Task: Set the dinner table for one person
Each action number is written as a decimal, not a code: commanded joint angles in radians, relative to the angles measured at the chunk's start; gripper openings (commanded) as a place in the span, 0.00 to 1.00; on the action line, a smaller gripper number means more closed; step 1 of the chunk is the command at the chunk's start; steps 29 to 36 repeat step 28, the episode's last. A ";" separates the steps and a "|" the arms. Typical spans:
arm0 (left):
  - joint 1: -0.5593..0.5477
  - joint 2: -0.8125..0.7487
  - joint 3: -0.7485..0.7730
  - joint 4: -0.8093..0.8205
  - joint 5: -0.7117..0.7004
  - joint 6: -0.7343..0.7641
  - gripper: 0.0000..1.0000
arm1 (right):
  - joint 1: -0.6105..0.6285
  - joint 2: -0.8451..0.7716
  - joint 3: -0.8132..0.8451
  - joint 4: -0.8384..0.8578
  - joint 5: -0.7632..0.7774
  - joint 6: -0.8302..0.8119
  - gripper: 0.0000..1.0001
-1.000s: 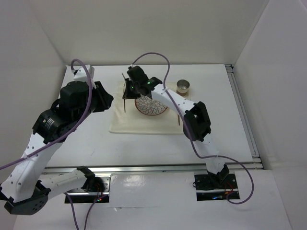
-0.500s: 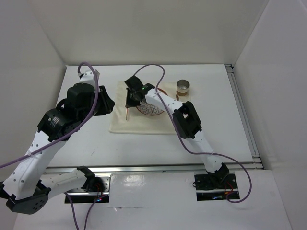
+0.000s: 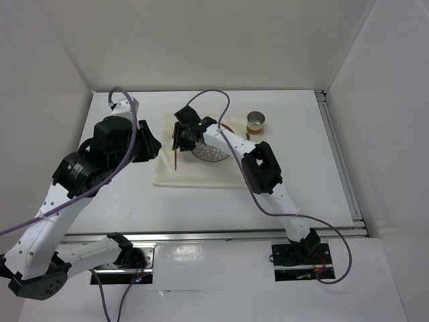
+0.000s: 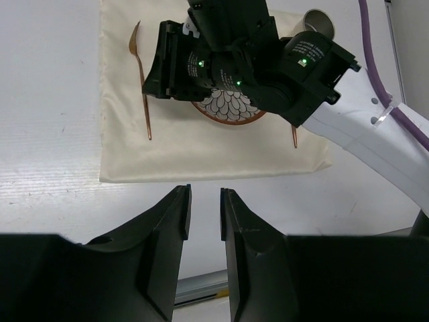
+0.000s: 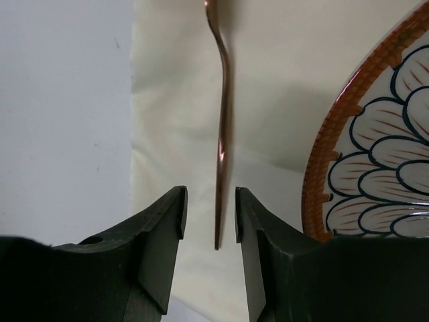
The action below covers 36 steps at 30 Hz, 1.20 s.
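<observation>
Worktop, white and matte with a metal rail along its right edge, carries a cream cloth spread flat on its middle. A patterned plate with an orange-brown rim sits on the cloth, toward the cloth's far side. A slim copper-coloured utensil lies lengthwise on the cloth's left part, beside the plate and apart from its rim. The right end effector is low over that part of the cloth, its fingers spread to either side of the utensil's handle with a thin gap on each side, so nothing is pinched. At the cloth's right part, the tip of a second copper utensil shows from under the right arm. A small metal cup stands on the cloth's far right corner. The left end effector hovers above the worktop on the left side of the cloth, its fingers slightly apart and empty.
</observation>
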 commanded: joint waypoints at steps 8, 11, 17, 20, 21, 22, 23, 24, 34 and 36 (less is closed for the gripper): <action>0.013 0.018 0.040 0.003 -0.067 0.037 0.44 | 0.023 -0.530 -0.302 -0.025 0.228 -0.120 0.78; 0.013 0.039 0.041 0.003 -0.067 0.037 0.44 | 0.023 -0.736 -0.509 -0.174 0.516 -0.041 1.00; 0.022 0.101 -0.088 0.130 0.040 0.037 0.56 | -0.217 -1.030 -0.883 -0.538 0.643 0.226 1.00; 0.022 0.250 -0.059 0.068 0.092 0.016 0.56 | -0.302 -1.145 -1.024 -0.608 0.611 0.254 1.00; 0.022 0.251 -0.059 0.054 0.109 0.016 0.56 | -0.303 -1.168 -1.054 -0.620 0.610 0.271 1.00; 0.022 0.291 -0.046 0.045 0.109 0.007 0.56 | -0.303 -1.194 -1.081 -0.620 0.610 0.288 1.00; 0.022 0.300 -0.033 0.045 0.109 -0.004 0.56 | -0.303 -1.222 -1.121 -0.620 0.594 0.321 1.00; 0.022 0.300 -0.033 0.045 0.120 -0.004 0.56 | -0.303 -1.280 -1.137 -0.603 0.583 0.322 1.00; 0.022 0.291 -0.033 0.092 0.142 -0.004 0.56 | -0.312 -1.411 -1.197 -0.478 0.557 0.231 1.00; 0.022 0.291 -0.033 0.092 0.142 -0.004 0.56 | -0.312 -1.411 -1.197 -0.478 0.557 0.231 1.00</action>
